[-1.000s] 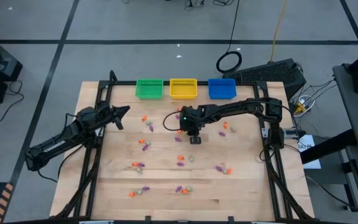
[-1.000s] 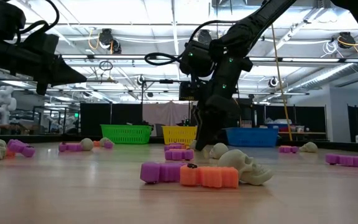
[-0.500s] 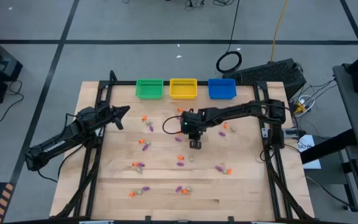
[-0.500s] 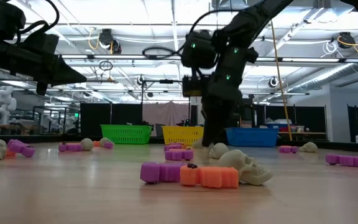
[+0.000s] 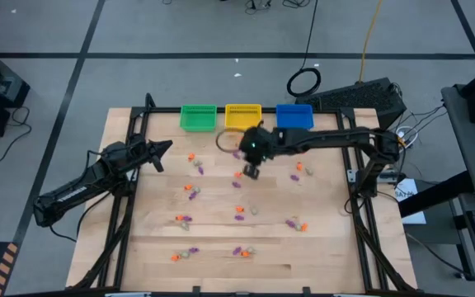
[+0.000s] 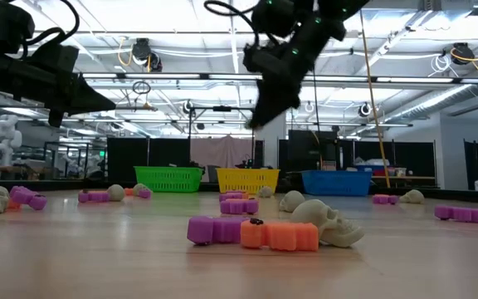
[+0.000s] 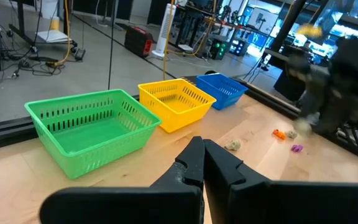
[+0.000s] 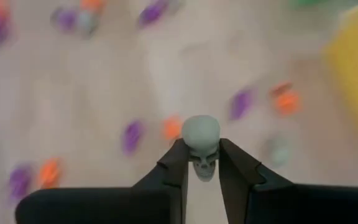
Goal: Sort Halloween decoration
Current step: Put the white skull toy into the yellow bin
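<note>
Upper centre of the high view: right gripper (image 5: 252, 172) clamped on a pale skull (image 8: 201, 144), crown forward. Yellow basket (image 5: 242, 117) just above it in frame, nearer than the green or blue. Left gripper (image 5: 165, 146) shut, parked well left.

A pale wooden tabletop (image 5: 320, 239) with a black frame along its edges carries everything. 3 plastic baskets stand in a row along its far edge: a green basket (image 5: 197, 117) on the left, a yellow basket (image 5: 242, 116) in the middle and a blue basket (image 5: 294, 117) on the right, each just beside the next. Small trinkets (image 5: 239, 213) in orange, purple and pale grey lie scattered in loose little clusters over the middle and near part of the wood. In the low view, a purple piece (image 6: 214, 229), an orange piece (image 6: 280, 236) and a pale skull (image 6: 329, 222) lie touching one another.
</note>
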You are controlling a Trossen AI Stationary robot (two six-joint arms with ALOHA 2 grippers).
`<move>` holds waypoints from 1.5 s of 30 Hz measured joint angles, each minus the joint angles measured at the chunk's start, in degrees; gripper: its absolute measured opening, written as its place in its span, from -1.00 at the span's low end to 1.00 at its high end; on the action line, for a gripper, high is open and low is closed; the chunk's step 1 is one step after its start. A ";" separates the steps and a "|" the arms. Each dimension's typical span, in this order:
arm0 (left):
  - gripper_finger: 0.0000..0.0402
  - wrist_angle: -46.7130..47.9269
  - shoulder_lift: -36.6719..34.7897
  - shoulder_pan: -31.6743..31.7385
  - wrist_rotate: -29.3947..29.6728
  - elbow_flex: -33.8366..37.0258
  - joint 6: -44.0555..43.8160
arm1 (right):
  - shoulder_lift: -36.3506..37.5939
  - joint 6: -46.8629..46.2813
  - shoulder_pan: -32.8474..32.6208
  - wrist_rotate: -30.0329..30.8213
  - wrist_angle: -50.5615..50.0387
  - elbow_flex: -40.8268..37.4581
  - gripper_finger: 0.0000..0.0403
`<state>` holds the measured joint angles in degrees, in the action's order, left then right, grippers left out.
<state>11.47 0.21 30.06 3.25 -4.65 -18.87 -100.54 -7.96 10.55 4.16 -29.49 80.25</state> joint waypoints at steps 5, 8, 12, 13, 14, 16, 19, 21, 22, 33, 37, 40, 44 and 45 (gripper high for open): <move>-0.98 -0.01 0.02 0.00 0.02 0.01 0.00 | -1.90 -3.03 5.65 3.31 -0.47 8.05 -0.78; -0.98 -0.01 0.03 0.00 0.01 0.00 0.00 | -4.90 -4.68 10.16 3.27 -3.46 13.50 -0.78; -0.98 0.00 0.04 0.00 0.00 -0.01 0.00 | -10.26 -4.03 15.64 2.78 -7.64 21.36 -0.78; -0.98 -0.01 0.04 0.00 0.02 -0.01 0.00 | -11.87 -3.59 16.78 1.85 -8.46 23.09 -0.78; -0.98 0.01 0.04 0.00 0.02 -0.01 0.00 | -13.73 -3.32 17.88 0.94 -9.46 24.95 -0.78; -0.98 -0.01 0.04 0.00 0.02 0.00 0.00 | -17.16 -2.77 19.76 -0.71 -11.35 28.07 -0.78; -0.98 -0.01 0.04 0.02 0.01 0.01 0.00 | -22.16 -0.99 21.98 -1.51 -14.04 32.44 -0.78; -0.98 -0.01 0.04 0.01 0.01 -0.01 0.00 | -25.29 0.52 23.08 -2.72 -15.48 34.63 -0.78; -0.98 -0.01 0.04 0.00 0.00 0.01 0.00 | -26.64 1.15 23.56 -3.90 -15.98 35.39 -0.78; -0.98 -0.01 0.04 0.01 0.02 0.00 0.00 | -32.85 5.41 25.91 -6.49 -15.96 36.74 -0.79; -0.98 -0.01 0.04 0.01 0.02 0.01 0.00 | -32.40 6.13 25.92 -7.50 -15.88 36.76 -0.79; -0.98 -0.01 0.04 0.02 0.02 -0.01 0.04 | -32.63 6.71 25.88 -7.52 -16.57 36.61 -0.79; -0.98 -0.01 0.04 0.00 0.02 0.00 0.04 | -33.43 7.07 25.88 -7.69 -16.92 36.36 -0.79; -0.98 -0.01 0.04 0.00 0.02 0.01 0.04 | -33.80 7.09 25.88 -7.69 -17.50 36.30 -0.79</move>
<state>11.46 0.25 30.07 3.27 -4.64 -18.83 -134.34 -0.87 36.43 -3.53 -46.99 116.55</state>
